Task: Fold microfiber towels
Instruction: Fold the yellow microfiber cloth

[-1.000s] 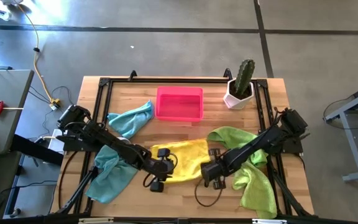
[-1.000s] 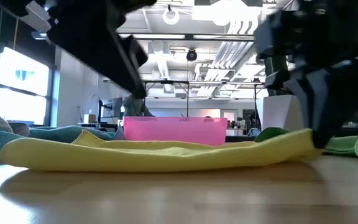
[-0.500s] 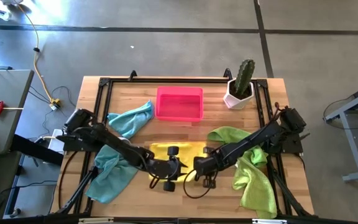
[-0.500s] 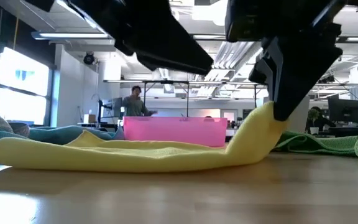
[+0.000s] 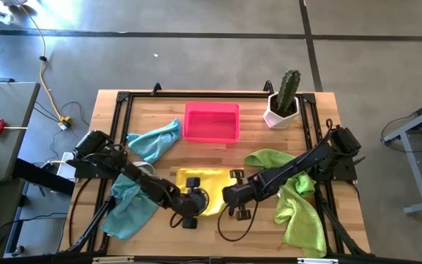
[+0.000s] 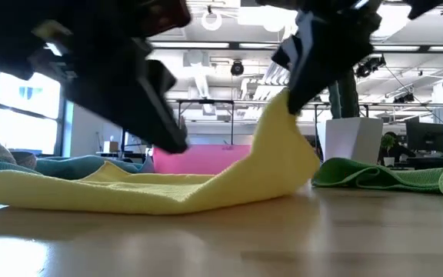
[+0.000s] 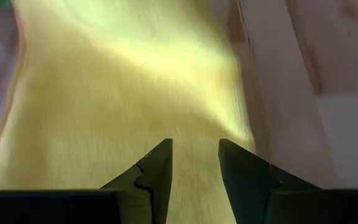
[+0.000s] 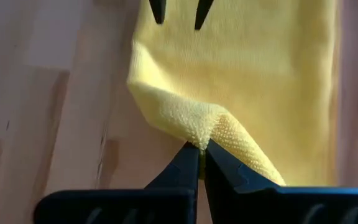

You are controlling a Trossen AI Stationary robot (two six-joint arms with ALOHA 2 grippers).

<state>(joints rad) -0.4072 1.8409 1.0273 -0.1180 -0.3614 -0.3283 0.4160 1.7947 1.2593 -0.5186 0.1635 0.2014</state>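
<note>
Your right tool (image 8: 200,149) was pinched tight on one edge of the yellow towel (image 5: 200,182), and in the low view that edge stood lifted off the tabletop (image 5: 251,143) and curled over toward the rest of the cloth. The yellow towel lay near the front middle of the tabletop, between your two arms, with its other half still flat on the wood. Your left tool (image 7: 194,163) hung just over that flat half, its fingers (image 7: 157,171) spread a little with nothing between them. In the high view the two tools sat close together, the left one at the towel's front edge and the right one at its side.

Two teal towels (image 5: 154,141) lay on the left side of the tabletop, and two lime green towels (image 5: 299,216) on the right. Behind the yellow towel stood the pink tray (image 5: 212,122), and a potted cactus (image 5: 284,99) occupied the far right corner.
</note>
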